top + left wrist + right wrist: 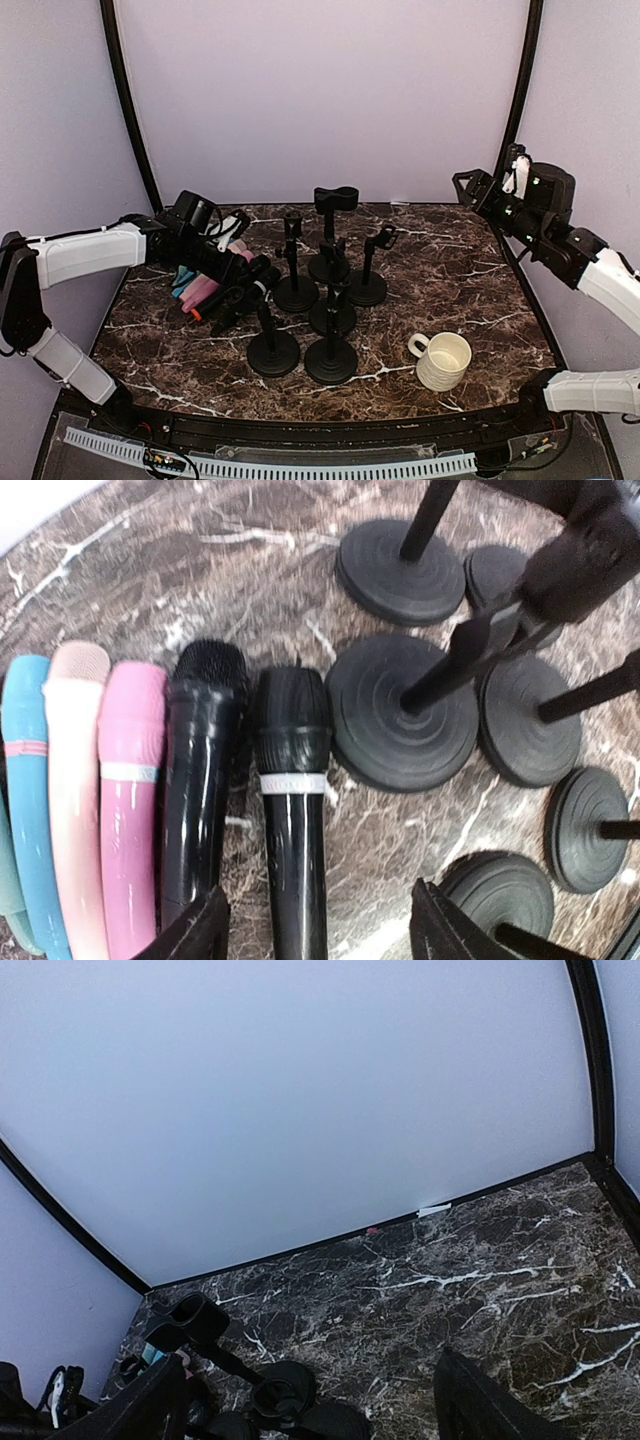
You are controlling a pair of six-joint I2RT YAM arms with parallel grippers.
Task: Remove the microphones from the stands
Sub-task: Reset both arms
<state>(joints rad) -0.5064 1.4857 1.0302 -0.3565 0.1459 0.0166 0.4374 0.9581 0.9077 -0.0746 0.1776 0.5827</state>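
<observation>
- Banded mic [293, 780]: black, with a mesh head and a pale band below the head. The band bears lettering too blurred to read. It lies flat on the table [470, 270], off any stand, its head just beside the nearest stand base.
- Left gripper [320, 900]: the jaws are spread well above the banded mic. It is gripping nothing.
- Right gripper [310, 1356]: it is raised over the table's right rear corner, well apart from everything, with its jaws wide and nothing between them.
- Black mic [203, 770]: it has no band and lies just left of the banded mic, parallel to it.
- Pink mic [130, 800]: it has a silvery band with no legible writing.
- Peach mic [74, 780]: it lies between the pink mic and the teal one.
- Teal mic [25, 780]: it has a thin pink band and is the outermost fully visible mic in the row.
- Stands [331, 358]: six black stands with round ribbed bases, upright and clustered mid-table. All the clips that can be seen are vacant.
- Mug [443, 360]: cream-coloured and upright, with its handle to the left. It stands right of the stands, near the front edge.
</observation>
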